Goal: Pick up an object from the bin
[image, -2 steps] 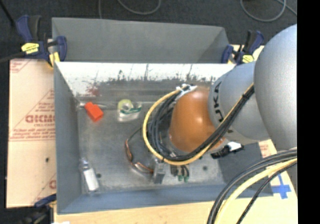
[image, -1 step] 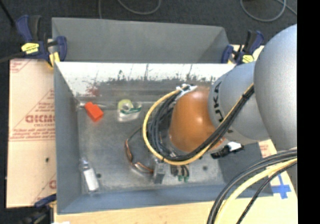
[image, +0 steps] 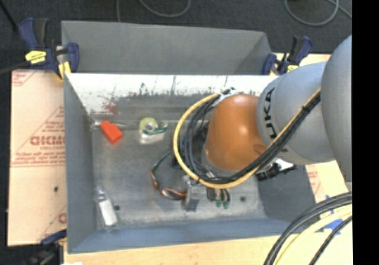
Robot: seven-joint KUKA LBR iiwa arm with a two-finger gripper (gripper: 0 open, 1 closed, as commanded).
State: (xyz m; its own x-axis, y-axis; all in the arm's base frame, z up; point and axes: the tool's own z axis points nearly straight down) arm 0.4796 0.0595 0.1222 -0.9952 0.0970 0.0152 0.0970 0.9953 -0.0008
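Wiry object [image: 166,184] beside gripper [image: 191,197] near bin's [image: 166,231] front wall; open floor left

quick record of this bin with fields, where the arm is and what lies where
bin: grey metal
arm: in from the right, orange wrist cover over the middle
gripper: low at the front, beside a dark wiry loop
orange block: back left
pale roll: back, right of the block, apart
silvery tube: front left corner
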